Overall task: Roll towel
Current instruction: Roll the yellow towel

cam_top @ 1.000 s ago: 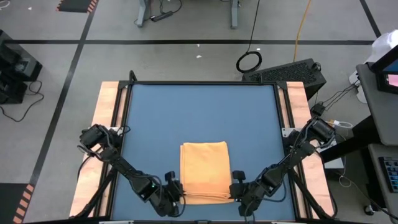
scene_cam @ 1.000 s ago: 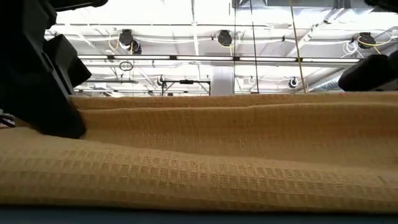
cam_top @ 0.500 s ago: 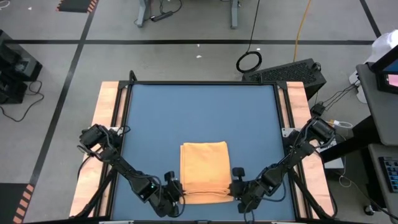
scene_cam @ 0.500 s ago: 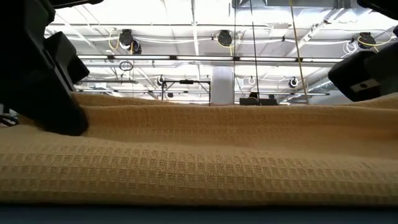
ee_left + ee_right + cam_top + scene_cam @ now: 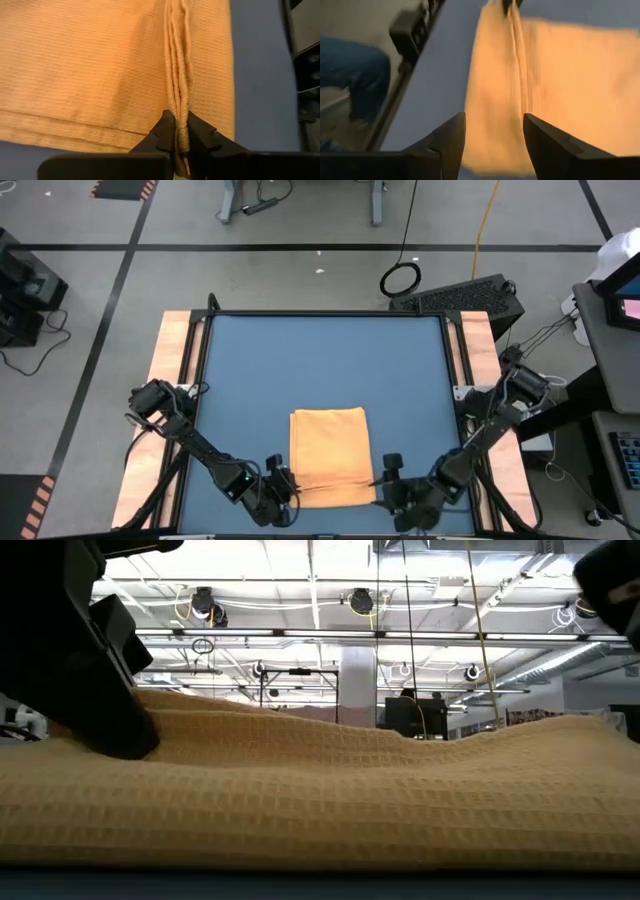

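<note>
We note the towel (image 5: pixel 329 456) lying folded on the blue table (image 5: pixel 320 360), toward the near edge and roughly midway between the two arms. From above it reads as a rectangle whose long axis runs from the near edge toward the far edge of the table; the short edges face near and far.

Left gripper (image 5: pixel 285 485) sits at the towel's near left corner. In the left wrist view its fingers (image 5: pixel 165 135) are pressed together on a bunched ridge of cloth (image 5: pixel 178 90), pinching several layers; the ridge runs straight away from the gripper across the towel.

Right gripper (image 5: pixel 390 480) stands just off the towel's near right corner. In the right wrist view its fingers (image 5: pixel 447 140) are spread, with nothing between them; the towel's edge lies ahead of them, apart from both.

Low view: the towel (image 5: pixel 320 800) fills the foreground, higher at the left, where a dark gripper body (image 5: pixel 70 670) meets it, with a shallow dip in the middle.

A person's leg in blue cloth (image 5: pixel 350 75) shows beyond the table edge.
</note>
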Controlling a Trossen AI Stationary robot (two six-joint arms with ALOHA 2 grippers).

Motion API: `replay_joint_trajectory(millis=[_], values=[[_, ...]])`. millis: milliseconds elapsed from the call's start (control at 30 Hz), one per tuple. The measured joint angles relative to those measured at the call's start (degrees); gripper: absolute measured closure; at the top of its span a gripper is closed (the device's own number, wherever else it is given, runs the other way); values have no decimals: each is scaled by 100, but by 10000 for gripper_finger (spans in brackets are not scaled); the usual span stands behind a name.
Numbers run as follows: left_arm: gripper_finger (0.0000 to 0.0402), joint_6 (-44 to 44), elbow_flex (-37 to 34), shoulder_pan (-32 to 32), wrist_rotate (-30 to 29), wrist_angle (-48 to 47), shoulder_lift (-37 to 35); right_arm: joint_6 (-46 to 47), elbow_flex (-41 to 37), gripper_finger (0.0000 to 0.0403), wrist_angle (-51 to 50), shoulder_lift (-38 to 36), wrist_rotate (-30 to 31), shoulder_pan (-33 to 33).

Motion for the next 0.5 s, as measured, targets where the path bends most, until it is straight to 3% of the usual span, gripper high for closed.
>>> replay_joint_trajectory(millis=[133,500], values=[[375,-1,1,4,98,66,0,-152,-2,202,501,411,946,232],[374,-3,1,4,203,44,0,-239,-2,132,922,1211,1023,256]])
